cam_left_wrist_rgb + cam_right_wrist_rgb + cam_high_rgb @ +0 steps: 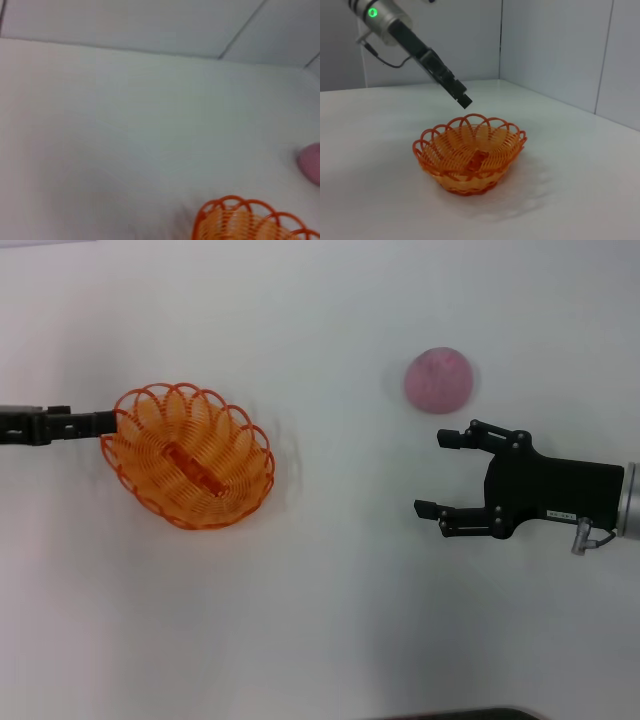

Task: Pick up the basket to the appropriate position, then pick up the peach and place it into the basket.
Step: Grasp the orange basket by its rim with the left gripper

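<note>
Orange wire basket standing upright on the white surface, on the robot's left side in the head view; scalloped rim up, nothing visible inside except its own woven bottom. Same basket seen in the right wrist view sitting flat, and only a part of its rim in the left wrist view.

Left pincer reaching in from the left edge, tip just at the basket's outer rim — in the right wrist view hanging a little above the rim, apart from the wire. Fingers wide open there, gripping nothing.

Pink peach lying on the surface on the right side, well apart from the basket; only a small part of it at the edge of the left wrist view.

Right pincer near the peach, on the side closer to the robot, not touching it. Open wide, with empty space between the two black fingers, pointing toward the basket's side.
</note>
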Controlling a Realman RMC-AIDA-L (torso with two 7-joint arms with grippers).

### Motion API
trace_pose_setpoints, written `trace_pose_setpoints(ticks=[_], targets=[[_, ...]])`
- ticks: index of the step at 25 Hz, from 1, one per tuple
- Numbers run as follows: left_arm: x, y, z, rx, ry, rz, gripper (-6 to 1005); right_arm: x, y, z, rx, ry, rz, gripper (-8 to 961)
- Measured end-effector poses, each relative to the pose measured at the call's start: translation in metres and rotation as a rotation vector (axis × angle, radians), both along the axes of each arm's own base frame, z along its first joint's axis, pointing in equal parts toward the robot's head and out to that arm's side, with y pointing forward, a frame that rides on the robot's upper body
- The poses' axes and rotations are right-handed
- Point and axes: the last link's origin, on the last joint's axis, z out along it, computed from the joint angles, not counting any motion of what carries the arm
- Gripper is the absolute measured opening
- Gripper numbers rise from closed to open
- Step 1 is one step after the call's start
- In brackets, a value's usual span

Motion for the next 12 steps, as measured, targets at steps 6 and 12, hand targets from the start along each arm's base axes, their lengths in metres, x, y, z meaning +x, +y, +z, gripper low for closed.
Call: trace_pose_setpoints(ticks=[6, 12], targets=[[0.021, 0.025, -0.002, -0.037, 0.148, -0.04, 916, 0.001, 0.0, 0.0, 0.002, -0.002, -0.004, 946], [0.045, 0.041, -0.013, -0.12, 0.261, -0.097, 915, 0.0, 0.001, 0.001, 0.006, 0.004, -0.003, 945]])
